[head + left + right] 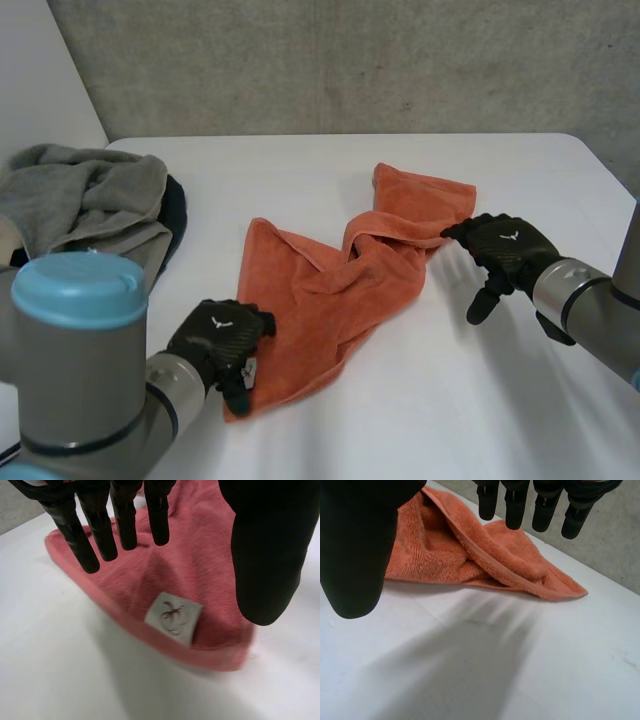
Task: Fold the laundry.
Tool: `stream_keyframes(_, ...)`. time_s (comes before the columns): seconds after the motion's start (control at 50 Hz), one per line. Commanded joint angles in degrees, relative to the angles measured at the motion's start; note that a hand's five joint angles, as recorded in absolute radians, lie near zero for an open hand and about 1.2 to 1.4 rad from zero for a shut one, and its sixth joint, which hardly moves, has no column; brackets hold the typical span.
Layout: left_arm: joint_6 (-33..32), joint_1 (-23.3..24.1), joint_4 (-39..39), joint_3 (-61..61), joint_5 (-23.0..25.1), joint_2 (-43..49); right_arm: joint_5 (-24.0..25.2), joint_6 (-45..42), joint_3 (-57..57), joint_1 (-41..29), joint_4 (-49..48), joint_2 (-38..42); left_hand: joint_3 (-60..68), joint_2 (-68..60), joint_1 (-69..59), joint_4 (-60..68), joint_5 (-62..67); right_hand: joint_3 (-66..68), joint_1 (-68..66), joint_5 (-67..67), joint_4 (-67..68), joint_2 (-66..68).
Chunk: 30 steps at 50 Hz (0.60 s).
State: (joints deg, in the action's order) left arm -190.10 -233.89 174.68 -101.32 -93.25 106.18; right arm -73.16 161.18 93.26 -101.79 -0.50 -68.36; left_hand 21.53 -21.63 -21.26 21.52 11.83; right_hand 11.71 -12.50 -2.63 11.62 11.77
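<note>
Twisted orange terry towel lies centrally on the white table — left hand over its near-left corner, right hand at its far-right end, both released, grasping nothing — each should pinch its corner squarely before drawing the cloth flat.

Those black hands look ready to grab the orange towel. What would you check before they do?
1. Open left hand above the orange towel's near corner, by its label: ok.
2. Open right hand at the towel's far end: ok.
3. Towel lying flat: not ok, twisted and bunched.
4. Either hand gripping cloth: not ok, neither yet.
5. Towel apart from the grey laundry pile: ok.
</note>
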Motion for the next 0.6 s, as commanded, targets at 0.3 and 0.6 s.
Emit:
stream_keyframes(0.3, -4.9, 7.8, 7.8, -1.7, -11.0, 6.5, 0.4, 2.0, 3.5, -0.9, -4.4, 0.2, 11.9, -11.8, -12.1, 11.9, 11.6, -1.7, 2.5, 2.6, -1.6, -1.8)
stream_keyframes(0.6, -8.1, 6.7, 14.0, 0.3, -11.8, 11.5, 0.7, 2.4, 4.8, -0.6, -5.7, -1.8, 50.0, -49.9, -50.3, 50.0, 49.7, -1.7, 2.5, 2.6, -1.6, -1.8)
